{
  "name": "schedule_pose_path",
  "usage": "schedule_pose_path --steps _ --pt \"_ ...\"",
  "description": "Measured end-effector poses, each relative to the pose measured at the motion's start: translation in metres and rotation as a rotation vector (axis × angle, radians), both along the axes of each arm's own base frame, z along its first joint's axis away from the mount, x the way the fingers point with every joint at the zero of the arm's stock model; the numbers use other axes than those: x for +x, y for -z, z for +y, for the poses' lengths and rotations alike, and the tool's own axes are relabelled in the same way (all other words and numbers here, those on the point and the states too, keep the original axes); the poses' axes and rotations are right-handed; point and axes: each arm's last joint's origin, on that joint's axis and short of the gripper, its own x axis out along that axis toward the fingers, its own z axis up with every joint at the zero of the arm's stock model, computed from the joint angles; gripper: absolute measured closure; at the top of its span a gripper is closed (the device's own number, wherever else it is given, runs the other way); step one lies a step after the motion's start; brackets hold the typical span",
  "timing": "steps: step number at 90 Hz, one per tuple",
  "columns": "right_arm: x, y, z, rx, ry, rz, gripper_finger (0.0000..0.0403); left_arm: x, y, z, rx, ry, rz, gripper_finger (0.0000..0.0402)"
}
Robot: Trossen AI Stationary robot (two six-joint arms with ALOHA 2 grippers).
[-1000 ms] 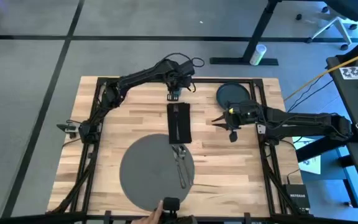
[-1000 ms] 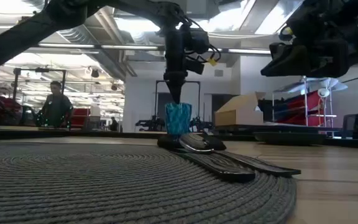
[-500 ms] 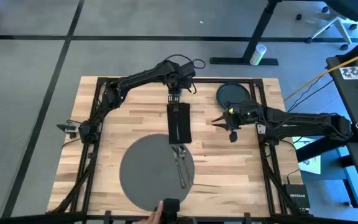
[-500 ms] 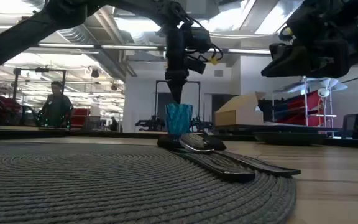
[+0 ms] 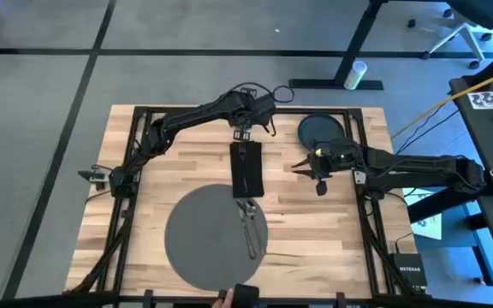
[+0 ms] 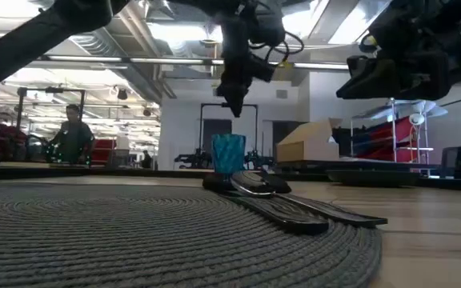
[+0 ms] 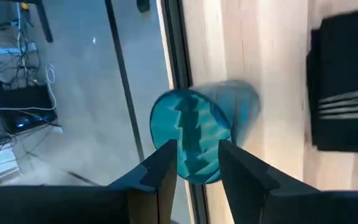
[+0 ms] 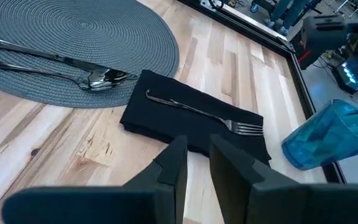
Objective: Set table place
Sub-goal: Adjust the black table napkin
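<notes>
Cup point(image 6: 230, 154) first: the teal faceted plastic cup stands upright at the far edge of the light wood plank table point(image 5: 187, 162), right below the left gripper point(image 6: 234, 106), which hangs clear above it with fingers parted and nothing in them. From the left wrist view the cup's open mouth point(image 7: 190, 137) sits between the two dark fingers point(image 7: 160, 168), not touched. Just on the near side of that claw lies the black folded cloth napkin point(image 5: 246, 168) with a metal fork point(image 8: 197, 111) resting across it. Past the napkin's near end is the big round grey woven mat point(image 5: 216, 237), and two more metal utensils, one a spoon point(image 8: 107, 77), lie on the mat's edge next to the napkin. The right gripper point(image 5: 299, 167) hovers over bare wood to the right of the napkin, well apart from the cup, fingers close together with a narrow gap and holding nothing. The small dark round plate point(image 5: 321, 130) sits just behind it near the far right corner.
</notes>
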Motion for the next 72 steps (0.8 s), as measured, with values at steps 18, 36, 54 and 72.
schedule_pose_path --steps 18,36,54,72 --pt "-0.001 0.003 0.000 0.007 -0.001 0.030 0.0349 -0.007 -0.004 -0.013 -0.176 -0.065 -0.063 0.0324" --pt "-0.001 0.003 0.000 0.006 -0.001 0.032 0.0349 -0.008 -0.001 -0.020 -0.331 -0.089 -0.093 0.0373" --pt "-0.001 0.003 0.000 0.006 -0.001 0.031 0.0349 -0.009 0.024 -0.025 -0.387 -0.093 -0.012 0.0396" --pt "-0.002 0.003 0.000 0.007 -0.001 0.035 0.0349 -0.014 0.060 -0.028 -0.433 -0.132 0.092 0.0401"
